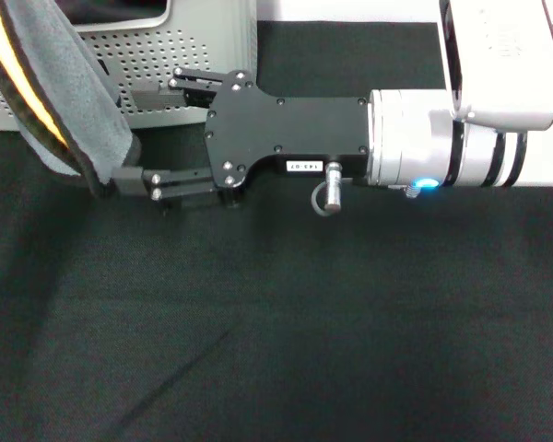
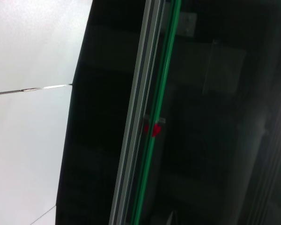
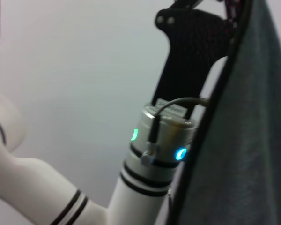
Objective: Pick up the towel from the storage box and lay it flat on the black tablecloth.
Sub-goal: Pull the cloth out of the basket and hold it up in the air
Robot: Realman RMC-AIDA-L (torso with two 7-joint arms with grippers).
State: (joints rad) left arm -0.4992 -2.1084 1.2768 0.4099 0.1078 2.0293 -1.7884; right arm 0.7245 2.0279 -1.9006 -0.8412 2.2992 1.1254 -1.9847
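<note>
Hanging lifted in front of the box (image 1: 166,55), grey side out, the towel (image 1: 64,92) is off the left end of the right pincer (image 1: 134,138), whose spread jaws straddle its lower edge above the black cloth (image 1: 286,322).

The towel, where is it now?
In the head view the towel hangs at the far left, in front of the storage box, beside the right gripper's fingers.
</note>
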